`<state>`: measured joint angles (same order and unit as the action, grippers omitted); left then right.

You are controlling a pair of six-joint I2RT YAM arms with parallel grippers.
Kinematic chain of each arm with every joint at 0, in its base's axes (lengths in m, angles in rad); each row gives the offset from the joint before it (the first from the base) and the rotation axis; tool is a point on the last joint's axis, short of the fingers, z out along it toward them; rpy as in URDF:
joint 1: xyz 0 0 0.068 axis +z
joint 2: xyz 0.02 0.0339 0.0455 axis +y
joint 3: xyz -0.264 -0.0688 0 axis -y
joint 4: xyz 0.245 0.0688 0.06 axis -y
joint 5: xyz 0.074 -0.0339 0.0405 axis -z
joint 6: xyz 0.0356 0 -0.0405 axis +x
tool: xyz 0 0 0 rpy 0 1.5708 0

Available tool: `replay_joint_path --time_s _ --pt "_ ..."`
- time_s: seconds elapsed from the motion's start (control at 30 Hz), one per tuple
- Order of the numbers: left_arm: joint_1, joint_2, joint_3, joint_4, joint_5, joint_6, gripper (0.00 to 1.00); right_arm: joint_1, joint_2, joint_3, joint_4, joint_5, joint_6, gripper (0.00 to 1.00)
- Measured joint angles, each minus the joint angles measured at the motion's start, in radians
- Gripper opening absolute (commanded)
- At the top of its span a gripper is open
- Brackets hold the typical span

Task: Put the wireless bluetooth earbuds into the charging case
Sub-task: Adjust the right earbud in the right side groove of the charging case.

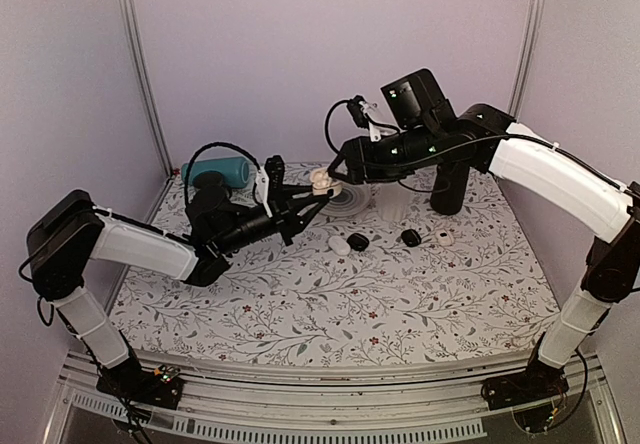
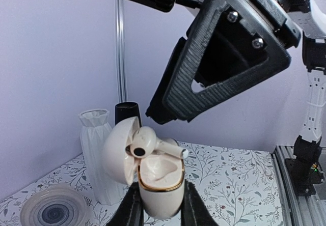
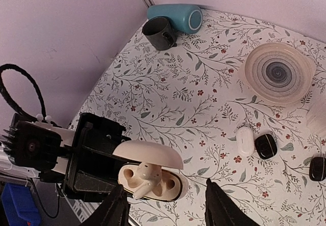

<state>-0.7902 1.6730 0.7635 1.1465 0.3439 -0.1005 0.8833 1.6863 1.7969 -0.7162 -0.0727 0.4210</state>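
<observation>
Pinched in the black left gripper (image 2: pixel 160 210), the small cream plastic flip-lid charging case (image 2: pixel 160 182) hangs over the table (image 1: pixel 330 314), lid open. One glossy white earbud (image 2: pixel 153 147) lies skewed across its wells. Above, the right gripper (image 3: pixel 165 205) hovers spread and empty; a gentle downward nudge should seat it.

A: What's the room like?
B: Small booth, tbh. Back wall (image 1: pixel 330 54) is plain pale lilac; left wall (image 1: pixel 60 84) & right wall (image 1: pixel 600 54) same colour. Silver metal pole (image 1: pixel 140 64) in the rear left corner, a second pole (image 1: pixel 527 39) rear right.
A: Furniture?
B: Just a table (image 1: pixel 330 304), top covered in a white print w/ grey-green leafy sprigs & tiny red flowers. Aluminium rail (image 1: pixel 330 396) along its near edge.
A: Light?
B: Soft, even, slight purple cast.
</observation>
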Motion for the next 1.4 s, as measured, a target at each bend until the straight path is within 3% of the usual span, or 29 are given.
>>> replay_joint_path --time_s 0.17,0.33,1.4 --pt "-0.001 0.005 0.005 0.000 0.006 -0.001 0.00 0.000 0.004 0.003 -0.013 -0.004 -0.016 0.60" --pt "-0.001 0.005 0.006 0.000 0.006 -0.002 0.00 0.003 0.016 0.005 -0.026 -0.004 -0.024 0.61" --pt "-0.002 0.005 0.006 0.014 0.055 -0.039 0.00 0.013 0.028 0.004 -0.020 0.019 -0.081 0.35"
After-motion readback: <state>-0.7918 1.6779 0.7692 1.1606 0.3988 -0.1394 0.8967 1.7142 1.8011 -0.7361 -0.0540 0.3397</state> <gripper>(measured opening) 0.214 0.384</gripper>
